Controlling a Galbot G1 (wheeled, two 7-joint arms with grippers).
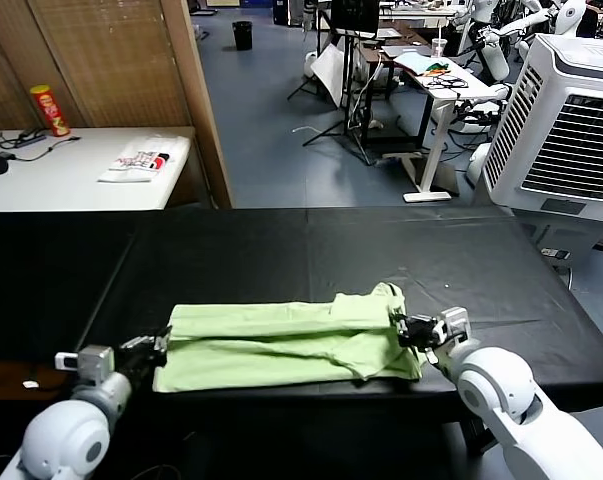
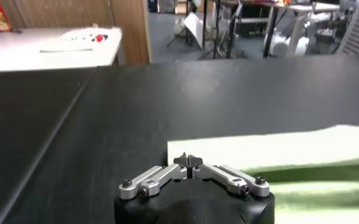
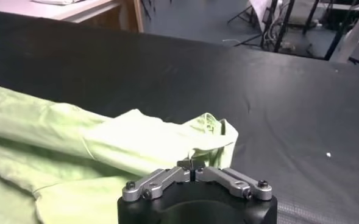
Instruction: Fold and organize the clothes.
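The clothes are one pale lime-green shirt [image 1: 281, 345], folded into a long band across the front of the black table cover [image 1: 281, 250]. My left gripper [image 1: 164, 341] is at the shirt's left end. In the left wrist view the left gripper [image 2: 190, 160] has its jaws nearly together on the edge of the shirt [image 2: 289, 152]. My right gripper [image 1: 399, 327] is at the shirt's right end. In the right wrist view the right gripper [image 3: 191, 164] is shut, with a sliver of the shirt [image 3: 106, 146] pinched between its tips.
The shirt lies close to the table's front edge. A white side table [image 1: 71, 170] at the back left holds a red can [image 1: 49, 108] and a packet [image 1: 141, 160]. A wooden partition [image 1: 121, 60] stands behind, and a white air cooler [image 1: 571, 130] at the right.
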